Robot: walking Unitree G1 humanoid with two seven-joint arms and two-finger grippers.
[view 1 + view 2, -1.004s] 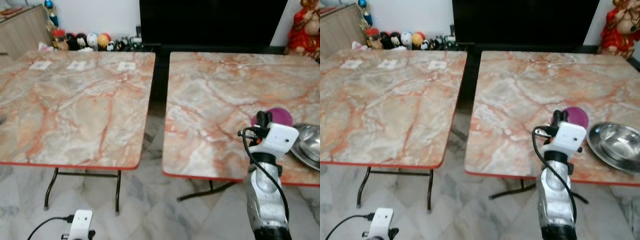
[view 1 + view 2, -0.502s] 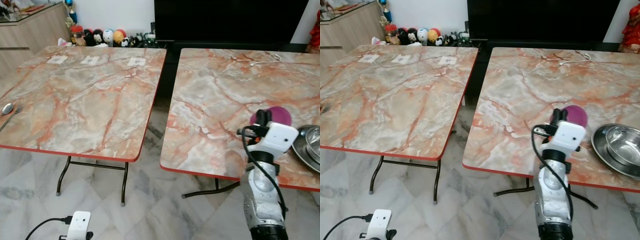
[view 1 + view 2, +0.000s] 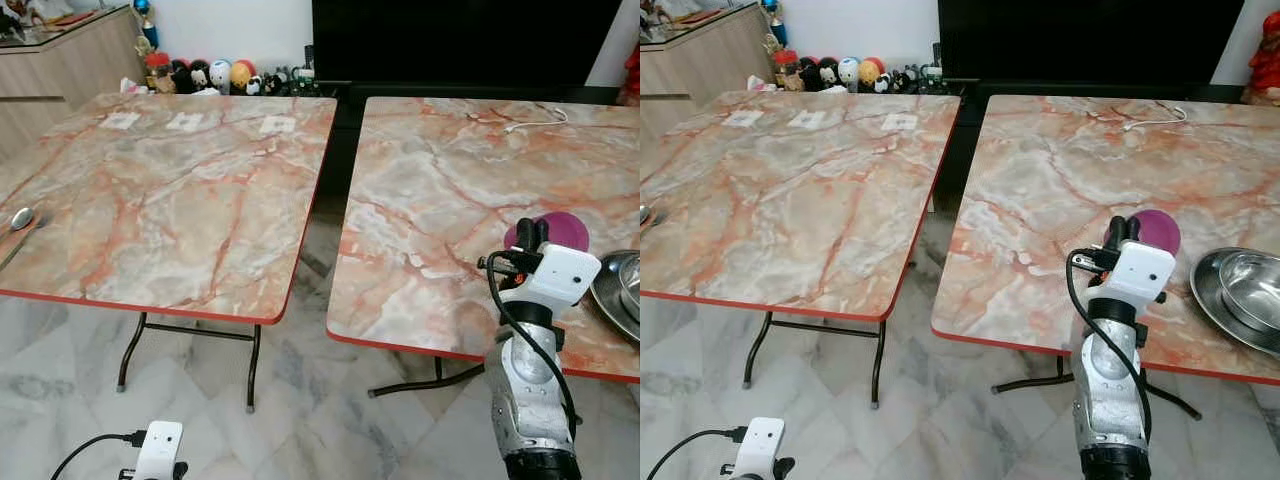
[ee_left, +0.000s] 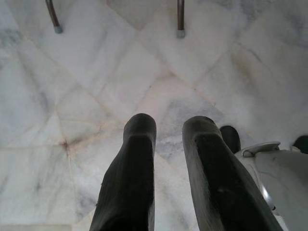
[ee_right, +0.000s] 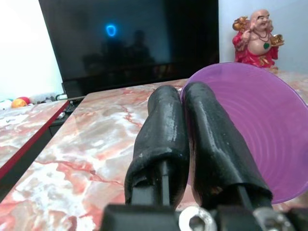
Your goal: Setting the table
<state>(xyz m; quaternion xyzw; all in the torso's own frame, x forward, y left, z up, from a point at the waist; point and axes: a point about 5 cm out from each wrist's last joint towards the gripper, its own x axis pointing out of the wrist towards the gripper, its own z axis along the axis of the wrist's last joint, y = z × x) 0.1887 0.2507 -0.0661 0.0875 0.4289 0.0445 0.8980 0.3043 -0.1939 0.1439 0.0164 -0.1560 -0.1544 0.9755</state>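
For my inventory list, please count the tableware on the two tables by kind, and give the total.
Purple plate, held by the right end effector: 1
Steel bowl: 1
Steel plate under the bowl: 1
Spoon on the left table: 1
Fork on the left table: 1
Total: 5

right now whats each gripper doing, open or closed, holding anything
Left gripper: hangs idle over the floor, slightly open, empty.
Right gripper: closed on the rim of the purple bowl, above the right table.
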